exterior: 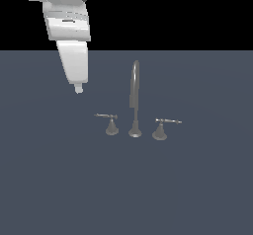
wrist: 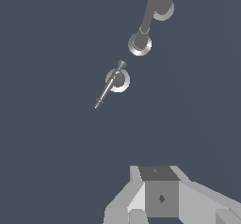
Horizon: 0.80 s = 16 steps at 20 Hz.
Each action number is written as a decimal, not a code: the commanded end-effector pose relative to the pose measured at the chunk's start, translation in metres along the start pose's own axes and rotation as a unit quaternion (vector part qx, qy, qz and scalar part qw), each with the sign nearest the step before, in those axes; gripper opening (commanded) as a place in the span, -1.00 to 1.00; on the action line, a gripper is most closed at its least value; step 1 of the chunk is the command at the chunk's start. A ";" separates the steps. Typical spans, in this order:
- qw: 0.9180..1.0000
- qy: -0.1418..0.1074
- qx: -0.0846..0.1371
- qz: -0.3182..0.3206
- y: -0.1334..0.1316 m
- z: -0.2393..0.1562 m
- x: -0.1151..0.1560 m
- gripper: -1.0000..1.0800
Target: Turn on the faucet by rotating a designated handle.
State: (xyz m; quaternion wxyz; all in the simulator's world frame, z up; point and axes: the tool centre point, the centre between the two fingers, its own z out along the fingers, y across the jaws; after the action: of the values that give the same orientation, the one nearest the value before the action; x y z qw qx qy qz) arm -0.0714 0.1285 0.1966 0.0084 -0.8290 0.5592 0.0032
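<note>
The faucet stands mid-floor, with a tall thin arched spout (exterior: 135, 98) on a flared foot and a lever handle on each side. The designated handle (exterior: 111, 124) is on the exterior view's left, a thin lever rod on the narrower cone. The twin handle (exterior: 160, 129) with the wider cone is on the exterior view's right. My gripper (exterior: 78, 88) hangs above the floor, well to the exterior view's left of the designated handle and touching nothing. In the wrist view the designated handle (wrist: 115, 82) lies ahead of my gripper (wrist: 160, 176), whose fingers look pressed together and empty. The spout's foot (wrist: 140, 43) sits beyond it.
The faucet set stands on a flat dark blue-grey floor (exterior: 197, 189). In the wrist view the spout partly covers the twin handle's base (wrist: 165, 12). Nothing else shows.
</note>
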 end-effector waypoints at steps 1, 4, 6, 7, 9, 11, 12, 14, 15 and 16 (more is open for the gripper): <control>1.000 0.001 0.000 0.022 -0.008 0.011 0.004 -1.00; 0.999 0.002 0.000 0.048 -0.018 0.024 0.010 -1.00; 0.998 0.002 -0.001 0.067 -0.024 0.033 0.015 -1.00; 0.997 0.003 -0.001 0.076 -0.027 0.038 0.018 -1.00; 0.995 0.004 -0.001 0.096 -0.034 0.048 0.023 -1.00; 0.993 0.005 -0.002 0.118 -0.041 0.059 0.029 -1.00; 0.992 0.005 -0.002 0.129 -0.044 0.064 0.033 -1.00; 0.989 0.006 -0.002 0.151 -0.051 0.075 0.040 -1.00; 0.987 0.007 -0.002 0.161 -0.054 0.081 0.043 -1.00; 0.985 0.007 -0.002 0.172 -0.057 0.086 0.047 -1.00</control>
State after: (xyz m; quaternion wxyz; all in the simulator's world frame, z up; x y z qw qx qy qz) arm -0.0076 0.1113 0.1191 0.0024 -0.7322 0.6811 0.0007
